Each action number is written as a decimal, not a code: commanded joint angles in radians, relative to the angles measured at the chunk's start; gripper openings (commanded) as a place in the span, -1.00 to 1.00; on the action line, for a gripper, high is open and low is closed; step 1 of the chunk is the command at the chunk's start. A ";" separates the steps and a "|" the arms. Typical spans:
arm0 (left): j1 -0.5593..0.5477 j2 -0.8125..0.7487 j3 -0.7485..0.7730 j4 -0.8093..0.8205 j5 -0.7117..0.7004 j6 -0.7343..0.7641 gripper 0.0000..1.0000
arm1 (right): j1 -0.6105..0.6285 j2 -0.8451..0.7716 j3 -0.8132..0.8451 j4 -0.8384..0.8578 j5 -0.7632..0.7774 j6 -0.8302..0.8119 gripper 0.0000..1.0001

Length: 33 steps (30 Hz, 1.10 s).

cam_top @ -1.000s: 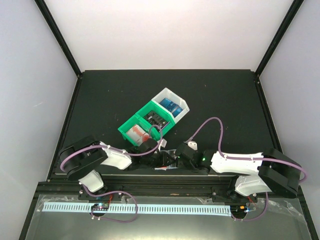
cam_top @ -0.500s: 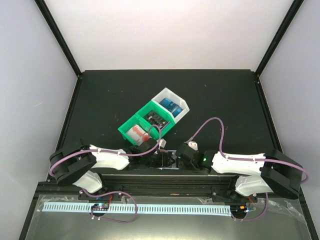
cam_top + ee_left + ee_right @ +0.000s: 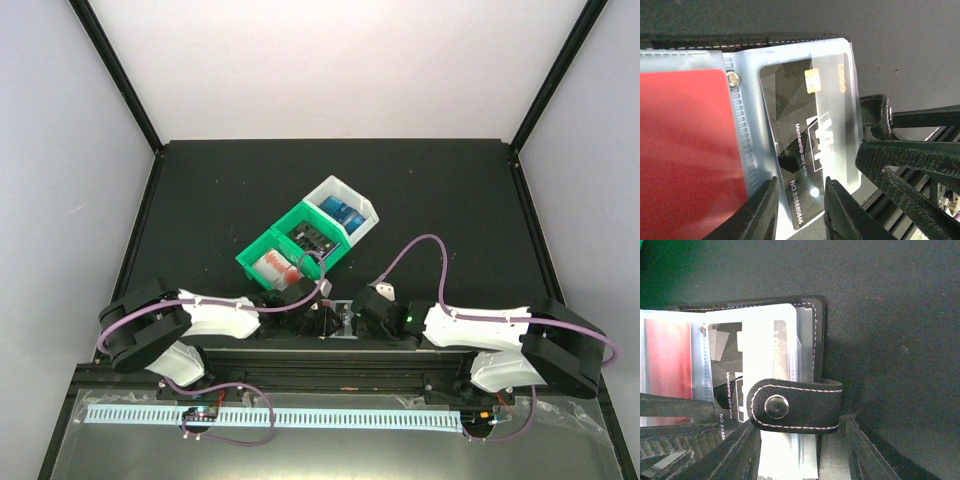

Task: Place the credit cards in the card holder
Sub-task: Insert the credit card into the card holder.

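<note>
The card holder lies open at the table's near edge, pale sleeves up; in the top view both grippers mostly hide it. A red card sits in its left sleeve. A black card sits in the right sleeve, its lower end sticking out between the fingers of my left gripper, which is open and astride that end. My right gripper is open, its fingers wide either side of the holder's snap strap and sleeve edge. Both cards also show in the right wrist view: black card, red card.
Joined green bin and white bin stand just behind the grippers, holding red-and-white cards, black cards and blue cards. The table's front rail runs just below the holder. My grippers nearly touch.
My left arm's elbow has swung a little left, and its gripper has stayed near the right gripper over the holder. The right arm has barely moved.
</note>
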 commanded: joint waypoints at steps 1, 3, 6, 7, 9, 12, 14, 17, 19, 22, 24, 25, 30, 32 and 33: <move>-0.011 0.032 0.040 -0.037 -0.015 0.028 -0.49 | 0.001 -0.021 -0.003 0.003 0.009 -0.006 -0.03; -0.012 0.042 0.048 -0.035 -0.011 0.037 -0.57 | 0.001 -0.025 -0.004 0.005 0.008 -0.007 -0.03; -0.012 0.068 0.067 -0.037 0.000 0.049 -0.70 | 0.001 -0.037 -0.006 0.010 0.010 -0.011 -0.05; -0.014 0.074 0.070 -0.040 -0.001 0.049 -0.76 | 0.001 -0.042 -0.005 0.009 0.012 -0.013 -0.06; -0.014 0.083 0.076 -0.052 -0.010 0.049 -0.84 | 0.001 -0.055 -0.006 0.003 0.019 -0.013 -0.06; -0.014 0.093 0.081 -0.085 -0.034 0.052 -0.88 | 0.001 -0.075 -0.005 -0.016 0.029 -0.013 -0.07; -0.014 0.100 0.083 -0.103 -0.040 0.055 -0.91 | 0.001 -0.084 -0.002 -0.027 0.031 -0.014 -0.07; -0.012 0.115 0.086 -0.132 -0.054 0.053 -0.93 | 0.001 -0.097 -0.002 -0.036 0.020 -0.017 -0.11; -0.013 0.121 0.085 -0.151 -0.066 0.046 -0.94 | 0.001 -0.105 -0.002 -0.039 0.009 -0.021 -0.15; -0.012 0.121 0.079 -0.171 -0.084 0.043 -0.95 | 0.001 -0.109 -0.007 -0.038 -0.012 -0.025 -0.21; -0.013 0.119 0.077 -0.182 -0.094 0.044 -0.96 | 0.001 -0.107 -0.011 -0.032 -0.029 -0.029 -0.25; -0.013 0.120 0.077 -0.185 -0.096 0.044 -0.96 | 0.001 -0.105 -0.012 -0.027 -0.038 -0.032 -0.26; -0.011 0.130 0.079 -0.202 -0.105 0.040 -0.97 | 0.001 -0.065 -0.005 -0.016 -0.064 -0.036 -0.31; -0.011 0.133 0.078 -0.212 -0.108 0.037 -0.97 | 0.001 -0.044 0.004 -0.027 -0.061 -0.030 -0.26; -0.011 0.135 0.076 -0.213 -0.110 0.037 -0.97 | 0.001 -0.032 0.008 -0.028 -0.063 -0.033 -0.24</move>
